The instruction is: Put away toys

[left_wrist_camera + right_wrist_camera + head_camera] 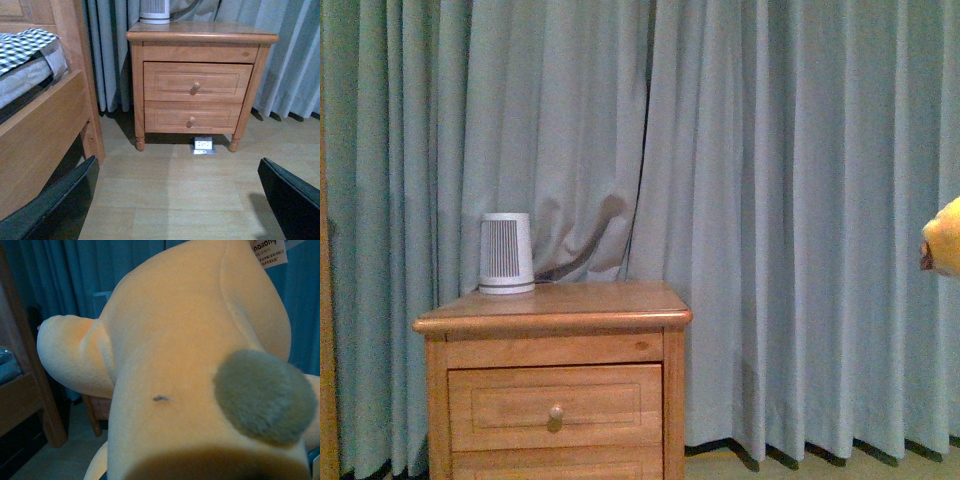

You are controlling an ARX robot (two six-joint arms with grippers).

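The yellow-orange plush toy [190, 340] fills the right wrist view, with a stubby limb, a grey round patch and a paper tag at its top. My right gripper is shut on the plush toy; its fingers are hidden under the plush. A small yellow part of the toy [945, 235] shows at the right edge of the front view, held up in the air. My left gripper [177, 200] is open and empty, low over the wooden floor, facing the nightstand [200, 85]. Neither arm shows in the front view.
A wooden nightstand [555, 320] with two knobbed drawers stands before blue-grey curtains [770, 200], with a white ribbed device [506, 253] on top. A wooden bed frame [40, 120] with a checked pillow [22, 42] stands beside it. A small white box [203, 145] lies under the nightstand.
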